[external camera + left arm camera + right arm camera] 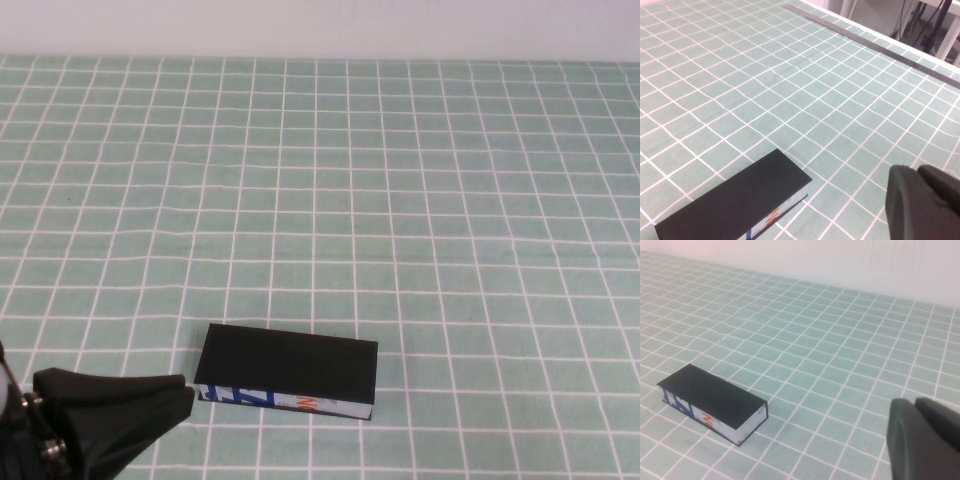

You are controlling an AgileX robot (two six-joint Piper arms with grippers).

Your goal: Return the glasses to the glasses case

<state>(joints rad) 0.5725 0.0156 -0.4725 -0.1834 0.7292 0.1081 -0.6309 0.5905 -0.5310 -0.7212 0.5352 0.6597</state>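
Green checked cloth with thin white grid lines covers the bench (420, 200) from the near edge to a pale wall at the far side; the left wrist view also shows a grey strip along the cloth's far border, with white furniture legs and dark cables beyond it.

At the near left corner of the high view sits the left end effector (150, 405), a black tapering shape pointing toward the case, its tip high above the cloth, well clear of the case. In the left wrist view the same end effector (922, 202) appears as two dark rounded fingers pressed together with no gap between them, holding nothing.

Lower down lies the glasses case (287, 372), a rectangular black box-like case resting flat on the cloth near the front edge, lid on top. Its white front edge carries blue and red-orange marks and faces the robot. The left wrist view shows the case (735, 200) from above its black lid, and the right wrist view shows the case (712, 402) well apart from that arm.

Glasses are not seen anywhere on the cloth.

The right end effector (927, 440) shows only in its own wrist view, as two dark fingers meeting, closed and empty, above bare cloth.
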